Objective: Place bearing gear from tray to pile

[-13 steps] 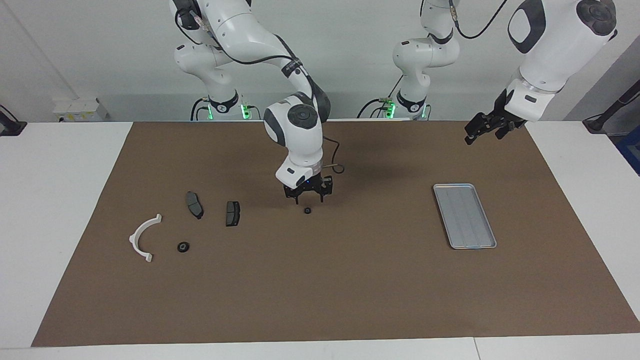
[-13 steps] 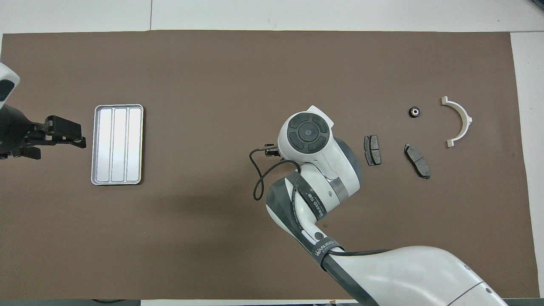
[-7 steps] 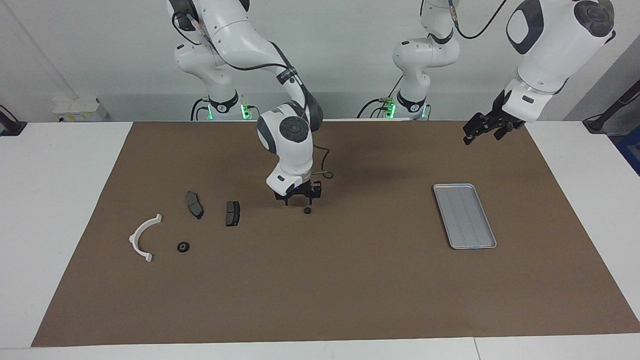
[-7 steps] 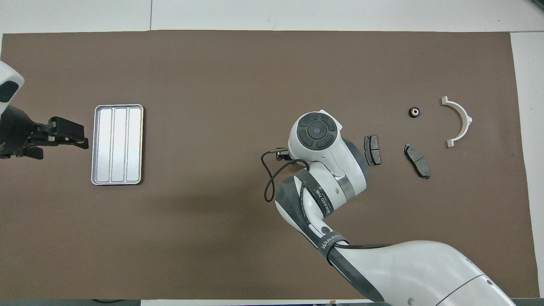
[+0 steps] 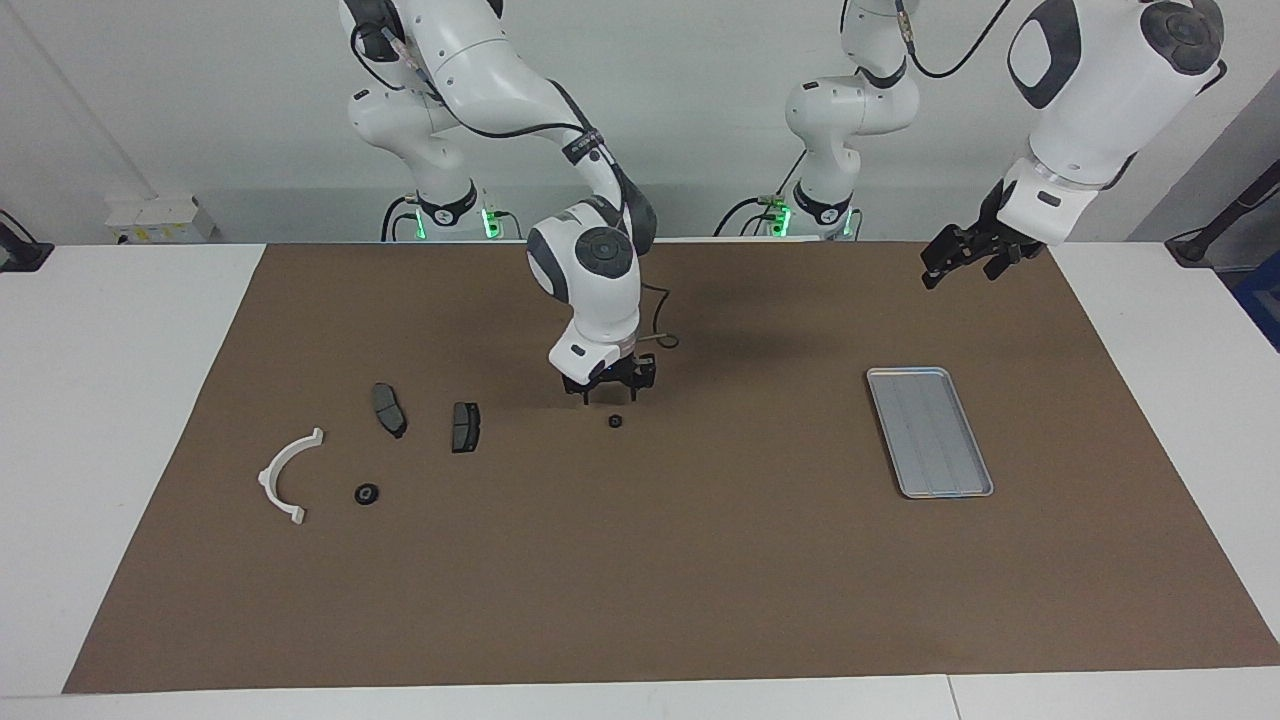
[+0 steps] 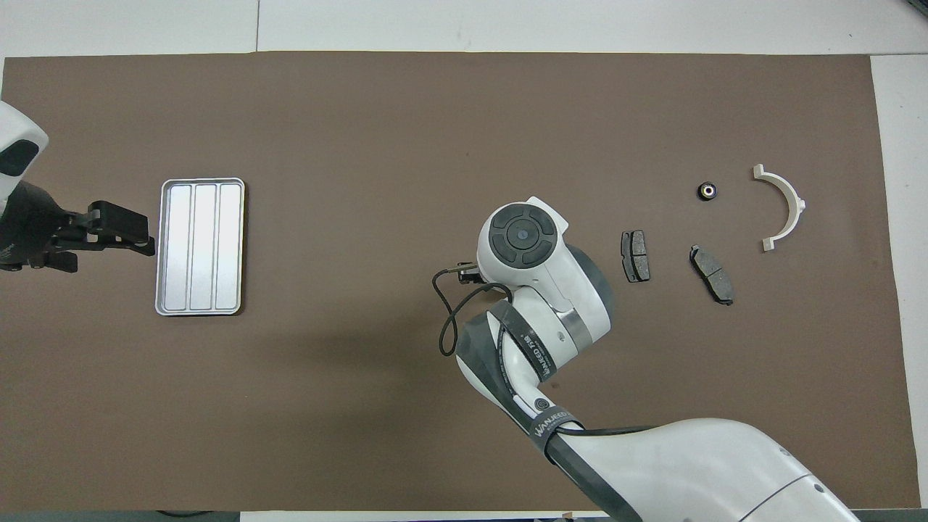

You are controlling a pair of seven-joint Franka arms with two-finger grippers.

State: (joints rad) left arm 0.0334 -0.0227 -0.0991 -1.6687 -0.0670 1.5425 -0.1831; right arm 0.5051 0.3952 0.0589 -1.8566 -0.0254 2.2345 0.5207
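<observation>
A small black bearing gear (image 5: 616, 421) lies on the brown mat mid-table, beside the brake pads; my right arm hides it in the overhead view. My right gripper (image 5: 608, 392) hangs open just above it, not touching. The silver tray (image 5: 930, 432) (image 6: 201, 246) is empty, toward the left arm's end. The pile holds a white semicircular bracket (image 5: 288, 475) (image 6: 781, 206), two dark brake pads (image 5: 389, 409) (image 5: 465, 426) (image 6: 635, 255) (image 6: 711, 273) and another bearing gear (image 5: 366, 493) (image 6: 707, 191). My left gripper (image 5: 955, 262) (image 6: 119, 228) waits, open and empty, raised beside the tray.
The brown mat (image 5: 640, 580) covers most of the white table. A black cable (image 6: 449, 319) loops off my right wrist above the mat. Bare mat lies between the tray and the loose gear.
My right gripper swung a little toward the pile, then back, and sank slightly; the gear under it stayed on the mat. My left gripper drifted slightly.
</observation>
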